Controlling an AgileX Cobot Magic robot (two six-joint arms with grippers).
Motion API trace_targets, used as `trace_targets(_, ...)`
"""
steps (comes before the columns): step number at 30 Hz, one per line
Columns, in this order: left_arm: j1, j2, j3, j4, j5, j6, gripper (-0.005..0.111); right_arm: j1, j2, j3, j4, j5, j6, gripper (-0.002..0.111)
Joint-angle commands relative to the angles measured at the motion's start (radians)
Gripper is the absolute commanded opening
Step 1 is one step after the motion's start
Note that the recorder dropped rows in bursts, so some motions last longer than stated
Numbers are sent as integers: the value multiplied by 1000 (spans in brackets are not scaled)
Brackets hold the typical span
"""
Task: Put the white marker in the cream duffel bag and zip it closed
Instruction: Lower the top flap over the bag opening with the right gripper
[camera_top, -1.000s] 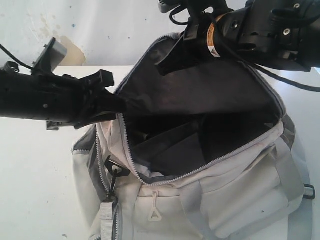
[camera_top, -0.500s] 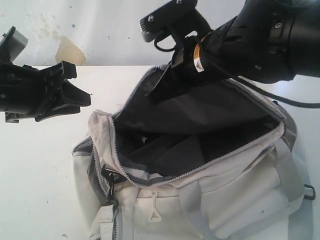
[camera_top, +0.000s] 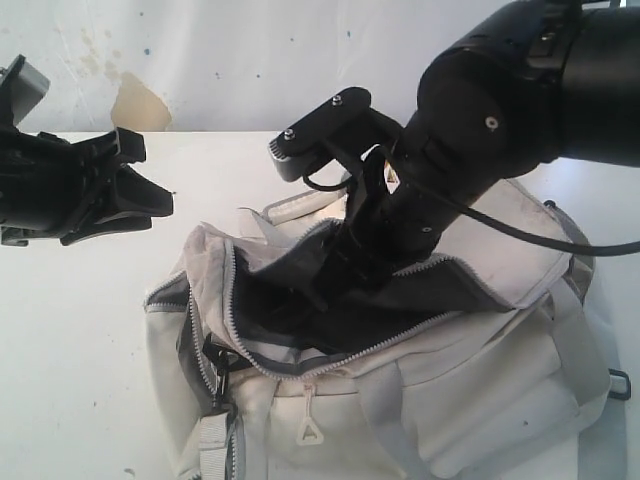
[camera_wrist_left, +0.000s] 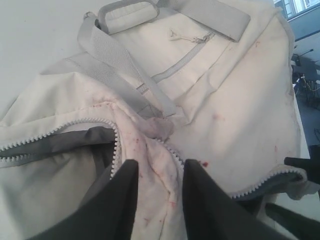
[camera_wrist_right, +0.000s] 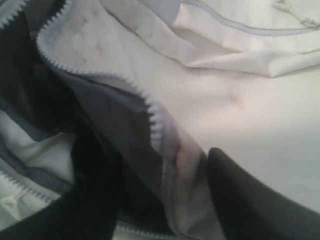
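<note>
At the far left, your left gripper (camera_top: 155, 177) hangs above the white table (camera_top: 80, 330), its jaws parted and empty. The cream bag (camera_top: 480, 400) is near, ahead of the fingertips and not touching them. The bag lies slumped on the table with its main zip (camera_wrist_right: 152, 117) undone. Its mouth gapes ahead of those jaws, and dark lining (camera_top: 275, 300) shows inside. Further right, your right gripper (camera_top: 335, 285) reaches down into that mouth. One finger (camera_wrist_right: 250, 200) sits just beside a zip edge, but the other blends into the dark lining. Still, these jaws are parted and not pinching the fabric. The white marker shows in no view. It is probably down inside the bag, below the right jaws, though that is a guess. On that reading, the dropping-in step is over and the zipping step is beginning. Next you need to lift the right jaws clear of the mouth. Then find the zip slider, which cannot be made out here. Hold the bag's end with one gripper and draw the slider along with the other.
</note>
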Motion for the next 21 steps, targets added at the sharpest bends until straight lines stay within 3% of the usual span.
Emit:
trace_targets(1, 1, -5, -7, 5, 11, -5, 31, 4, -2, -6, 30, 53, 12, 73)
trace_targets(8, 1, -5, -7, 5, -12, -5, 35, 4, -15, -79, 73, 170, 59, 73)
trace_targets(12, 1, -3, -7, 3, -20, -61, 60, 2, -37, -130, 87, 215, 55, 73)
trace_targets(15, -3, -3, -7, 3, -18, -108, 71, -24, -45, -155, 89, 225, 55, 73)
trace_targets(21, -3, -3, -7, -1, -36, -108, 71, -118, -48, -180, 150, 259, 53, 73)
